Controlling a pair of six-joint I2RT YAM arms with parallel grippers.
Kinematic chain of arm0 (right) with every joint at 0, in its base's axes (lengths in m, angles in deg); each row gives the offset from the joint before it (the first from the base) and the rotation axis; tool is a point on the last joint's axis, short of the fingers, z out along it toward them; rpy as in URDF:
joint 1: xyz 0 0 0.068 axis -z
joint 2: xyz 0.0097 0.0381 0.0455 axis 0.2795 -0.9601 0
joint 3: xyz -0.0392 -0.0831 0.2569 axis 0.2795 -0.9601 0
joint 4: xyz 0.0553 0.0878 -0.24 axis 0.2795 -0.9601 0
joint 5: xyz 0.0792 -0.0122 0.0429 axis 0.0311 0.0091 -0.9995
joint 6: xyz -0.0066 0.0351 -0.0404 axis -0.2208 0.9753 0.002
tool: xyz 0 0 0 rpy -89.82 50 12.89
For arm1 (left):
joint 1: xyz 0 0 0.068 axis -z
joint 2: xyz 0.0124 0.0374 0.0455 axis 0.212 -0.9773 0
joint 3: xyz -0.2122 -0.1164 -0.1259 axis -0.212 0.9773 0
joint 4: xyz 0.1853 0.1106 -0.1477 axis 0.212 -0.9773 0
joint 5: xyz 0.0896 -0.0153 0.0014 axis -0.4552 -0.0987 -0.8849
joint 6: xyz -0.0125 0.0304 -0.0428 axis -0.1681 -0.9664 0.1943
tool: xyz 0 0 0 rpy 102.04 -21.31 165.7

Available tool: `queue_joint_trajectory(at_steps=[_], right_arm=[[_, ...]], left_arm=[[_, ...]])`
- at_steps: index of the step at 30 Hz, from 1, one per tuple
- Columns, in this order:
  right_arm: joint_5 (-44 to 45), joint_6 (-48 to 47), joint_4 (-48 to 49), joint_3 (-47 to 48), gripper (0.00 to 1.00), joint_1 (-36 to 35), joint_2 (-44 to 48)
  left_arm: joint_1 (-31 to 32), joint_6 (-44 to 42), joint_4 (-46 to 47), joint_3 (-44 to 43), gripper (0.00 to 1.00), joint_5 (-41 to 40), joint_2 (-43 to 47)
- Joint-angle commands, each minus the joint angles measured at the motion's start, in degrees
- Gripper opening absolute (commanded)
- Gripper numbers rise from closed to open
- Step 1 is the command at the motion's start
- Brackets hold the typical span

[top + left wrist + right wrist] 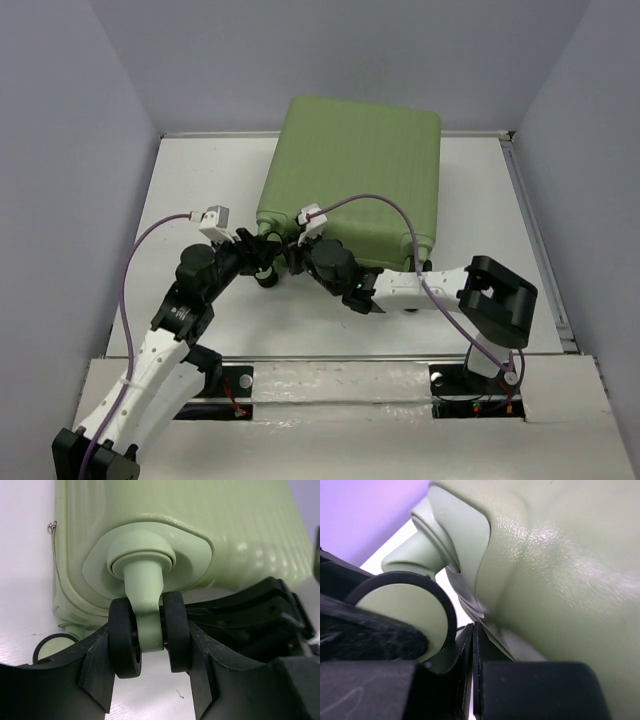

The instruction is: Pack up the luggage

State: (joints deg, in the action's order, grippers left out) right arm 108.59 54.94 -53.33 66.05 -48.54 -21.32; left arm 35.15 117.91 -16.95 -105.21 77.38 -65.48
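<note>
The luggage [350,170] is a light-green ribbed hard-shell suitcase lying flat and closed at the back middle of the table. Its lining is hidden. My left gripper [262,262] is at its near left corner. In the left wrist view the luggage [200,515] fills the top, and my left gripper [150,647] is shut on the twin black caster wheel [122,635], one finger against each side. My right gripper [298,247] is just right of it at the near edge. In the right wrist view my right gripper [473,630] is shut against the shell's seam [485,615], beside a green-hubbed wheel [400,615]; nothing shows between its pads.
The white table [180,200] is boxed in by grey walls, with a raised rail [535,240] along its right side. A second caster wheel [50,645] and the zipper line with a small metal pull [51,527] show on the suitcase's left side.
</note>
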Motion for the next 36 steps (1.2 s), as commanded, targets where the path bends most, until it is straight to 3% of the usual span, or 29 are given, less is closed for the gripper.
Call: queue_joint_trajectory(at_steps=[1, 6, 9, 12, 14, 15, 16, 19, 21, 24, 25, 27, 28, 29, 30, 31, 32, 36], right_arm=[[-14.7, 1.8, 2.5, 1.7, 0.07, -3.2, -0.9], [-8.3, 7.5, 4.7, -16.2, 0.07, -3.3, 10.8], [-3.7, 11.7, -1.7, -24.2, 0.07, -3.3, 20.4], [-0.9, 15.3, -14.6, -26.4, 0.11, -3.3, 27.9], [2.1, 18.3, -22.3, -28.2, 0.25, -3.3, 33.1], [4.3, 18.7, -25.2, -28.1, 0.46, -3.3, 39.1], [4.3, 18.5, -31.1, -27.1, 0.61, -2.6, 41.9], [3.0, 14.5, -44.5, -16.0, 0.88, -2.1, 47.5], [5.4, 11.1, -50.7, -8.8, 0.93, -2.1, 47.6], [16.3, 5.9, -57.6, 2.4, 1.0, 0.8, 46.8], [19.2, 5.0, -59.8, 4.8, 1.0, 6.3, 46.1], [16.8, 1.8, -60.6, 9.9, 1.0, 14.8, 43.4], [10.2, 0.3, -60.7, 12.3, 1.0, 25.7, 40.7], [10.1, 0.3, -60.9, 12.3, 1.0, 31.0, 40.7], [3.1, -0.2, -60.9, 13.9, 1.0, 35.6, 37.6], [3.1, -0.4, -60.9, 14.9, 1.0, 39.9, 36.0], [-2.8, -0.5, -60.9, 15.8, 1.0, 45.7, 34.1], [-14.2, -2.0, -61.0, 21.4, 1.0, 52.5, 22.6]], left_arm=[[6.0, 9.0, 1.3, 3.1, 0.06, 15.0, 6.3], [13.2, 12.2, 6.4, 2.6, 0.06, 9.8, 4.0], [17.2, 14.5, 11.0, 2.4, 0.06, 8.5, 0.9], [22.2, 14.3, 13.2, 1.4, 0.06, 4.2, -1.7], [23.6, 14.2, 13.2, 0.9, 0.06, 2.0, -2.6], [24.2, 14.2, 13.2, 1.0, 0.06, 1.3, -2.5], [24.4, 14.2, 12.6, 1.3, 0.06, 0.4, -2.1], [24.5, 14.1, 11.0, 2.5, 0.06, -2.3, -0.3], [24.6, 13.8, 10.9, 3.0, 0.06, -2.5, 0.4], [24.9, 13.3, 10.8, 3.4, 0.06, -2.2, 0.6], [25.1, 12.9, 10.7, 3.5, 0.06, -2.1, 0.5], [25.3, 12.7, 10.8, 3.5, 0.06, -1.9, 0.3], [25.8, 12.3, 10.8, 3.4, 0.06, -1.9, 0.3], [25.9, 12.0, 10.8, 3.3, 0.06, -1.9, 0.3], [26.2, 12.0, 10.7, 3.4, 0.06, -1.8, 0.4], [26.4, 12.0, 10.8, 3.5, 0.06, -1.9, 0.5], [26.6, 12.0, 10.8, 3.7, 0.06, -1.8, 0.6], [27.7, 11.4, 12.0, 4.5, 0.06, -1.5, 0.7]])
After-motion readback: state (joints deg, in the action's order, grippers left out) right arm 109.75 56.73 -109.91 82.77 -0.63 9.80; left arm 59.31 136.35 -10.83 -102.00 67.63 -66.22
